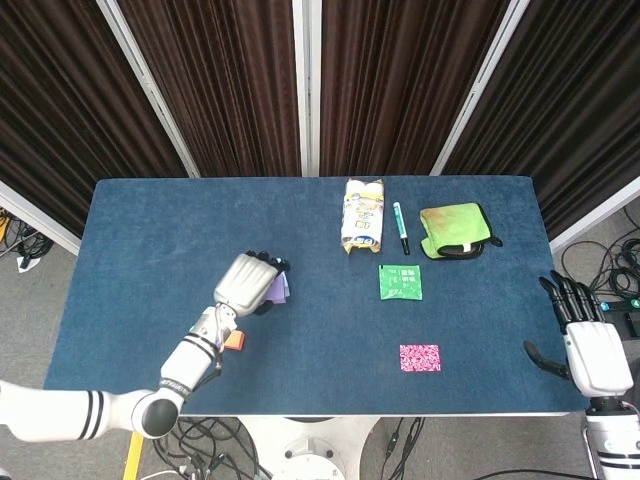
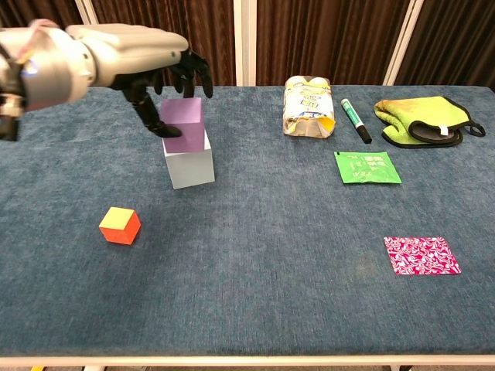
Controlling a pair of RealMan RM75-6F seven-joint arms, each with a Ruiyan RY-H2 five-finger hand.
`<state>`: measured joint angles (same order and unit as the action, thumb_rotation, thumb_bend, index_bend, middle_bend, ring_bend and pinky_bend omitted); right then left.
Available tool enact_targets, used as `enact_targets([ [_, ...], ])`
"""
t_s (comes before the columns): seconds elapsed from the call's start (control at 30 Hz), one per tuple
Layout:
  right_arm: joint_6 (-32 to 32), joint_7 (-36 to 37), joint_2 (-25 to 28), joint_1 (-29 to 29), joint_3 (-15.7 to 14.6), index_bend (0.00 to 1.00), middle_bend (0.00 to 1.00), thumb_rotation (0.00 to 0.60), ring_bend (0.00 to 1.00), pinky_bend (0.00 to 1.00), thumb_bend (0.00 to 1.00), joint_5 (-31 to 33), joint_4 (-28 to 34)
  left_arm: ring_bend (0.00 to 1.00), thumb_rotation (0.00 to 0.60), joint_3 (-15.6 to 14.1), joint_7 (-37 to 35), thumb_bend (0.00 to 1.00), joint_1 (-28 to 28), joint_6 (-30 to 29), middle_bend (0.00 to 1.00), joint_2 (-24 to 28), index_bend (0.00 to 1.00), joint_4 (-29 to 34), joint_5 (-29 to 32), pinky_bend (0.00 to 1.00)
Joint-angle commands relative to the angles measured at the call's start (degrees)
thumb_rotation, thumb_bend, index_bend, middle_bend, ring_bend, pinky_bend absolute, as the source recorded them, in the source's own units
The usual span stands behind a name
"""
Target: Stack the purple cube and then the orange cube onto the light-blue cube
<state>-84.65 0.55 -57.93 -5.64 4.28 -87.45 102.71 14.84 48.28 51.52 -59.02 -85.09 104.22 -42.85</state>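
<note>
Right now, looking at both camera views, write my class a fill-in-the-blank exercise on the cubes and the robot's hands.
1. The left hand holds the small purple cube over the ____ cube.
2. The small orange cube rests on the ____.
3. The right hand, at the table's edge, holds ____.
4. The green marker pen lies between the snack bag and the ____ mitt.

Missing words: light-blue; table; nothing; green

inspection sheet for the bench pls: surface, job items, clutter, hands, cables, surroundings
Surface: blue cloth table.
Job's things: purple cube over light-blue cube, contact unclear; orange cube alone on cloth.
Clutter: snack bag, marker, green mitt, green sachet, pink packet.
Hands: left hand holds purple cube; right hand off table edge, fingers apart.
Cables: on the floor.
Surroundings: dark curtains.
</note>
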Motion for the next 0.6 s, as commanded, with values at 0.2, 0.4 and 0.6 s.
enact_targets([
  [0.2, 0.3, -0.2, 0.0, -0.2, 0.1, 0.00, 0.00, 0.600, 0.00, 0.00, 0.18, 0.4, 0.1, 0.33, 0.600, 1.7, 0.8, 0.32, 5.1, 0.1, 0.58, -2.7, 0.36, -5.5, 7.7, 0.37],
  [0.4, 0.5, -0.6, -0.1, -0.2, 0.2, 0.00, 0.00, 0.600, 0.00, 0.00, 0.18, 0.7, 0.1, 0.33, 0.600, 1.3, -0.6, 0.31, 6.3, 0.1, 0.58, -2.5, 0.36, -6.9, 10.1, 0.37],
  [0.6, 0.6, -0.6, -0.2, -0.2, 0.3, 0.00, 0.00, 0.600, 0.00, 0.00, 0.18, 1.1, 0.0, 0.33, 0.600, 0.1, -2.6, 0.32, 6.6, 0.3, 0.58, -2.8, 0.36, -8.2, 10.1, 0.37],
])
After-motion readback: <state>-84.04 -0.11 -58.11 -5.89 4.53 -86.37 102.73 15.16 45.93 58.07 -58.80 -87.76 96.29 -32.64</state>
